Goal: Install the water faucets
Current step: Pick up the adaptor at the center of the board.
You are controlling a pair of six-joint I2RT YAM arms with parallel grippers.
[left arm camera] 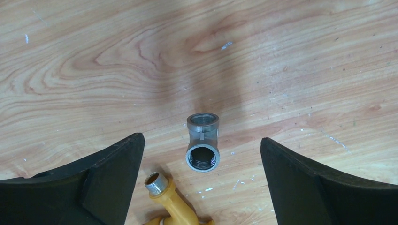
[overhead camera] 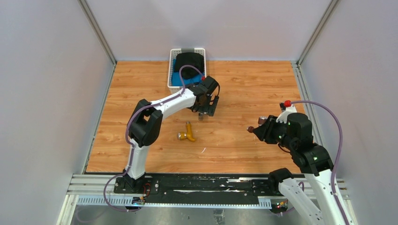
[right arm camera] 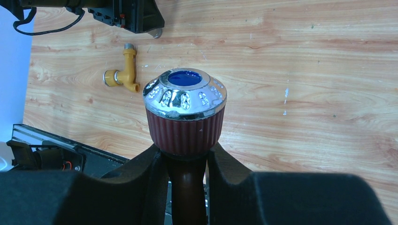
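left end effector (overhead camera: 205, 108): released, above grey fitting (left arm camera: 202, 140) on surface (overhead camera: 244, 93)
right end effector (right arm camera: 186, 161): grasping brown faucet (right arm camera: 185, 112) (by stem)
yellow faucet (overhead camera: 188, 132): lying beside fitting
tip: clamp fitting body, threaded mouths clear

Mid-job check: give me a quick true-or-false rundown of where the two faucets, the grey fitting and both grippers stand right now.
1. The left gripper is open and holds nothing. True.
2. The right gripper is shut on the yellow faucet. False: it is shut on the reddish-brown faucet with the blue-marked knob; the yellow faucet lies on the table.
3. The grey fitting rests on the table under the left gripper, between its open fingers. True.
4. The yellow faucet is screwed into the grey fitting. False: the two lie close together but apart, and the faucet's threaded end is bare.
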